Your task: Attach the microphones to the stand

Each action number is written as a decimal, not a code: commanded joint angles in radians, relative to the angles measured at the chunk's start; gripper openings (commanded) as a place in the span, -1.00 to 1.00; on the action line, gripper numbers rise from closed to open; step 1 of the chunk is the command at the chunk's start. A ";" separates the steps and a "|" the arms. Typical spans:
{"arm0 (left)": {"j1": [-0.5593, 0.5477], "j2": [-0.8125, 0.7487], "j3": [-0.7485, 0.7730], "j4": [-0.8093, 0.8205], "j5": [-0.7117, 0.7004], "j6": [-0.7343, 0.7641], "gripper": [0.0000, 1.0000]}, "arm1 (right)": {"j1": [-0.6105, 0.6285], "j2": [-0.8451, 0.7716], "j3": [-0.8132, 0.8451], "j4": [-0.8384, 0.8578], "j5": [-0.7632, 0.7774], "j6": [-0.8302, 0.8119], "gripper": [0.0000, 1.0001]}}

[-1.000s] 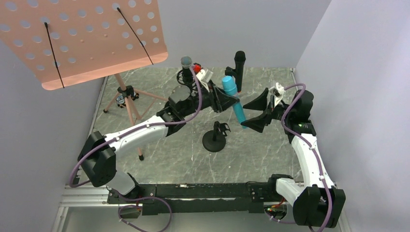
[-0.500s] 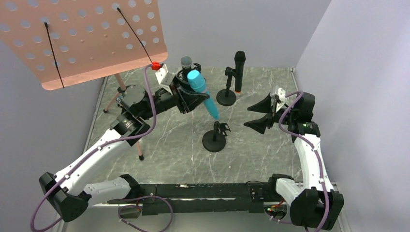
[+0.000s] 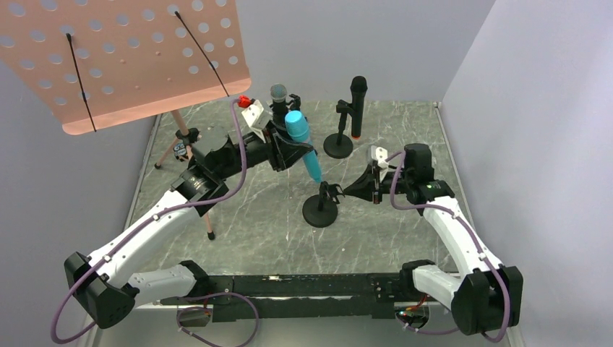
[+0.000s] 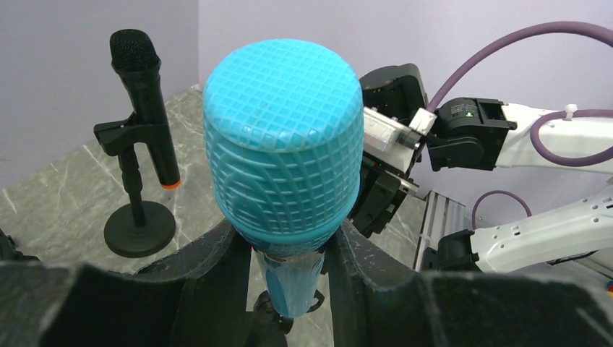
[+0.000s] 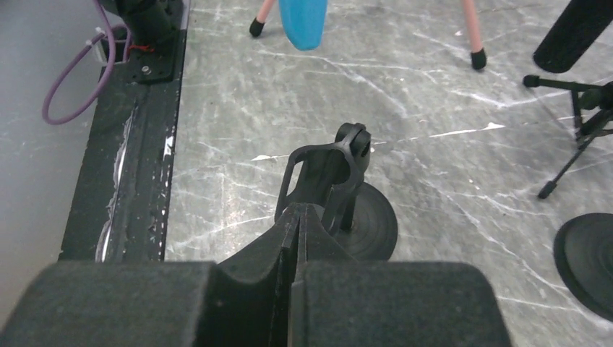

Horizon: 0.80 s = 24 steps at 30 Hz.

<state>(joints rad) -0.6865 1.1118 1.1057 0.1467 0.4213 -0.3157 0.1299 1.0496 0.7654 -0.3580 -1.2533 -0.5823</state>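
My left gripper (image 3: 303, 153) is shut on the bright blue microphone (image 3: 305, 148), head up and tail tilted down toward the empty black stand (image 3: 320, 208). In the left wrist view the blue microphone's mesh head (image 4: 283, 152) fills the middle, its body clamped between the fingers (image 4: 217, 275). My right gripper (image 3: 348, 191) is shut with nothing in it, its tips (image 5: 300, 211) right against the empty stand's clip (image 5: 334, 163). The all-black microphone (image 3: 357, 101) with the orange end (image 4: 170, 186) stands clipped in its stand. The silver-mesh microphone (image 3: 278, 92) stands upright behind my left gripper.
A salmon perforated music stand (image 3: 123, 58) on a tripod (image 3: 191, 155) takes up the back left; its feet (image 5: 477, 61) show in the right wrist view. Another round stand base (image 5: 589, 260) lies at the right there. Grey walls close in the table.
The right gripper has shut and swung left and down to the empty stand's clip. The left arm, still holding the blue microphone, has carried it left from the right gripper to above the stand.
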 commanded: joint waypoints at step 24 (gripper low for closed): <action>0.004 0.045 -0.032 0.168 0.084 -0.035 -1.00 | 0.039 0.040 0.009 0.050 0.169 -0.030 -0.62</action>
<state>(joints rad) -0.6857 1.1358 1.0664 0.2192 0.4625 -0.3218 0.1715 1.1023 0.7589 -0.3134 -1.0283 -0.5770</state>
